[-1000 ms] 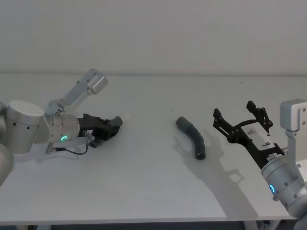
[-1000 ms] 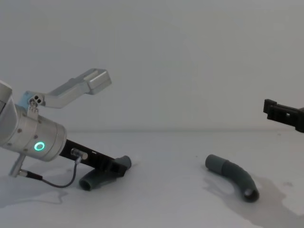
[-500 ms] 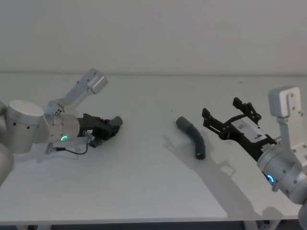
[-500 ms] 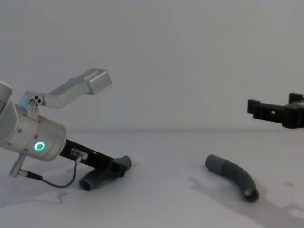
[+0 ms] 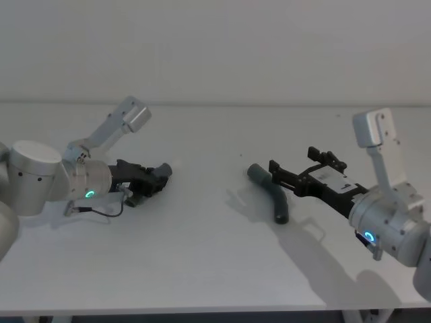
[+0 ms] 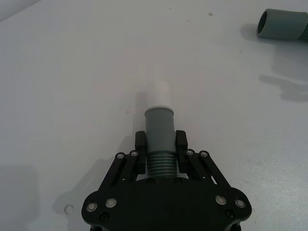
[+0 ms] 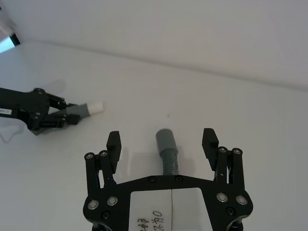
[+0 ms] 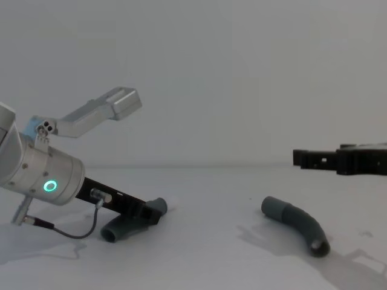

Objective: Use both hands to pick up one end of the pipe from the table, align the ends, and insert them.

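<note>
On the table [image 5: 202, 262] at the left, my left gripper [image 5: 160, 176] is shut on the ribbed neck of one pipe piece [image 6: 159, 125], low over the surface. The piece's white tip [image 6: 157, 94] sticks out past the fingers. In the chest view this piece [image 8: 118, 230] rests on the table under the left gripper [image 8: 152, 212]. The other pipe piece [image 5: 272, 192], curved and dark grey, lies right of centre. Its collar end [image 7: 166, 140] points away from my right gripper [image 7: 162, 139]. That gripper [image 5: 296, 167] hovers open just above this piece, one finger on each side, not touching it.
A pale wall [image 5: 215, 47] closes off the far table edge. Bare surface lies between the two pipe pieces and along the near edge. The collar piece [image 6: 284, 24] shows far off in the left wrist view.
My right gripper has swung left and come lower, from beside the curved piece to over it, still open. The left gripper and both pipe pieces have not moved.
</note>
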